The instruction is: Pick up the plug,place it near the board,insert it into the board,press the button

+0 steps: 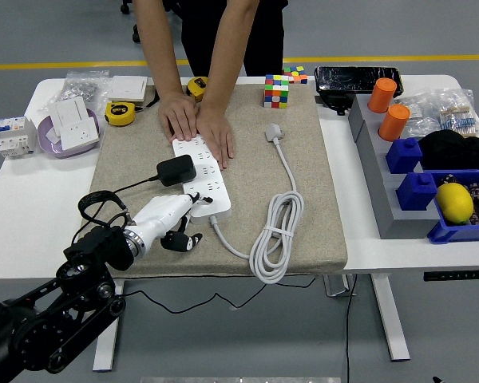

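A lab or workshop: grey floor with yellow line [399, 59], cluttered white table [24, 207], parts bins [419, 191].

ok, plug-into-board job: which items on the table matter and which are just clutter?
In play:
black plug, seated in the board
white power board
left hand, at the board's near end
person's hands, flat on the board

Clutter:
Rubik's cube
tape measures
orange cylinders
yellow ball
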### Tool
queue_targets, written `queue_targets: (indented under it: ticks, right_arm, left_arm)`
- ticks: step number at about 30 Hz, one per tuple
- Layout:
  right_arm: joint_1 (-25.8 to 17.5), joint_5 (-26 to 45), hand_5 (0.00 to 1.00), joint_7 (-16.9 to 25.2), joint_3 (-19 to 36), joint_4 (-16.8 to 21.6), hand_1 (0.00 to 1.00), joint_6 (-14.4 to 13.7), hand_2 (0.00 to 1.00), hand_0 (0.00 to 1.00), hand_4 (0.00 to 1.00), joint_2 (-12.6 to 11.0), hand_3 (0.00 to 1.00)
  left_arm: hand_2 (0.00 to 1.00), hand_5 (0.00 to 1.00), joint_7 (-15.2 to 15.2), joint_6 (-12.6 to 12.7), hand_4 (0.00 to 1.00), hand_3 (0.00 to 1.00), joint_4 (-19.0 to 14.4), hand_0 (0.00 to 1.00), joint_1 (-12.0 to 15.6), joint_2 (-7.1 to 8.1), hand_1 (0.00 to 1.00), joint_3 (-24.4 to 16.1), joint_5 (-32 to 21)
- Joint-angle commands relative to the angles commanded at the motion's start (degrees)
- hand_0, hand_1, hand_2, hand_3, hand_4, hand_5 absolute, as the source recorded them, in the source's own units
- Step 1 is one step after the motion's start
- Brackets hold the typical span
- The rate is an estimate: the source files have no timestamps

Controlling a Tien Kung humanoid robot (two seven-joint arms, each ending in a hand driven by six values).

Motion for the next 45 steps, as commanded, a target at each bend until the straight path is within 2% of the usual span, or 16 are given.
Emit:
queue_targets:
  ticks: [8, 10, 14, 15, 16, 21, 22, 26, 27, 33, 34, 35, 38, 39, 40, 45]
  right_arm:
    - [0.2, 0.2, 0.938, 0.0, 0.0, 0.0, 0.750, 0.0, 0.749, 0.834, 0.998, 0.0, 0.783]
    - [0.3, 0.2, 0.938, 0.0, 0.0, 0.0, 0.750, -0.1, 0.749, 0.834, 0.998, 0.0, 0.782]
    - [0.2, 0.2, 0.938, 0.0, 0.0, 0.0, 0.750, 0.0, 0.749, 0.834, 0.998, 0.1, 0.782]
    - [0.2, 0.3, 0.939, 0.0, -0.1, 0.0, 0.749, 0.0, 0.749, 0.834, 0.998, 0.1, 0.783]
    - [0.3, 0.3, 0.939, 0.0, -0.1, 0.0, 0.749, 0.0, 0.749, 0.834, 0.998, 0.1, 0.783]
    - [0.4, 0.4, 0.939, 0.0, -0.3, 0.0, 0.749, 0.0, 0.749, 0.834, 0.998, 0.1, 0.783]
    - [0.4, 0.4, 0.938, 0.0, -0.3, 0.0, 0.749, -0.1, 0.749, 0.833, 0.998, 0.1, 0.783]
    - [0.3, 0.2, 0.938, -0.1, -0.1, 0.0, 0.749, 0.0, 0.749, 0.833, 0.998, 0.1, 0.783]
    - [0.3, 0.2, 0.939, -0.1, -0.1, 0.0, 0.749, 0.0, 0.749, 0.833, 0.998, 0.1, 0.782]
    - [0.4, 0.2, 0.939, -0.2, -0.3, 0.0, 0.749, 0.0, 0.749, 0.833, 0.998, 0.1, 0.782]
    - [0.4, 0.3, 0.939, -0.1, -0.4, 0.0, 0.747, 0.0, 0.749, 0.832, 0.998, 0.1, 0.782]
    - [0.4, 0.2, 0.939, -0.1, -0.4, 0.0, 0.747, 0.0, 0.749, 0.832, 0.998, 0.1, 0.782]
    - [0.4, 0.1, 0.939, -0.2, -0.3, 0.0, 0.747, 0.0, 0.749, 0.832, 0.998, 0.1, 0.782]
    - [0.4, 0.2, 0.939, -0.1, -0.4, 0.0, 0.747, 0.0, 0.749, 0.832, 0.998, 0.1, 0.782]
    - [0.4, 0.2, 0.940, -0.2, -0.4, 0.0, 0.747, 0.0, 0.749, 0.832, 0.998, 0.1, 0.782]
    - [0.4, 0.2, 0.940, -0.2, -0.5, 0.0, 0.747, 0.0, 0.749, 0.832, 0.998, 0.0, 0.782]
  left_arm:
    - [0.142, 0.002, -0.3, -0.1, 0.686, 0.818, -4.6, 0.129, -0.6, 0.50, 0.021, -1.8, -0.4]
    - [0.148, 0.002, -1.3, 0.8, 0.655, 0.764, -5.7, 0.139, -0.9, 0.37, 0.029, -2.9, -1.4]
    - [0.148, 0.002, -4.9, 4.7, 0.655, 0.764, -6.4, 0.139, -1.9, -0.88, 0.029, -6.3, -7.6]
    - [0.151, 0.091, -5.4, 5.4, 0.786, 0.631, -6.4, 0.202, -2.0, -1.10, 0.068, -6.8, -8.5]
    - [0.151, 0.091, -7.0, 7.2, 0.786, 0.631, -5.9, 0.202, -2.5, -1.83, 0.068, -8.1, -10.7]
    - [0.151, 0.091, -15.3, 12.8, 0.786, 0.631, -0.4, 0.202, -4.0, -5.02, 0.068, -12.5, -22.6]
    - [0.494, 0.320, -16.8, 12.8, 0.998, 0.636, 0.9, 0.475, -4.2, -5.55, 0.579, -13.4, -25.2]
    - [0.494, 0.320, -19.4, 11.4, 0.998, 0.636, 6.3, 0.475, -5.8, -6.89, 0.579, -15.6, -34.9]
    - [0.843, 0.495, -19.5, 10.9, 0.998, 0.860, 7.6, 0.882, -6.2, -7.15, 0.931, -16.1, -37.5]
    - [0.843, 0.495, -20.4, 9.7, 0.998, 0.860, 14.7, 0.882, -7.4, -8.04, 0.931, -16.9, -51.6]
    - [0.867, 0.659, -20.5, 9.7, 0.998, 0.865, 15.4, 0.990, -7.4, -8.08, 0.985, -16.9, -54.2]
    - [0.867, 0.659, -20.5, 9.7, 0.998, 0.865, 16.2, 0.990, -7.5, -8.17, 0.985, -16.9, -56.1]
    - [0.867, 0.659, -20.2, 10.6, 0.998, 0.865, 18.3, 0.990, -7.6, -8.34, 0.985, -17.2, -55.1]
    - [0.867, 0.659, -20.1, 11.3, 0.998, 0.865, 19.0, 0.990, -7.7, -8.33, 0.985, -17.3, -53.5]
    - [0.828, 0.574, -20.1, 11.7, 0.998, 0.815, 19.6, 0.964, -7.8, -8.33, 0.951, -17.2, -51.9]
    - [0.828, 0.574, -18.3, 14.5, 0.998, 0.815, 23.2, 0.964, -8.9, -7.61, 0.951, -15.4, -41.6]
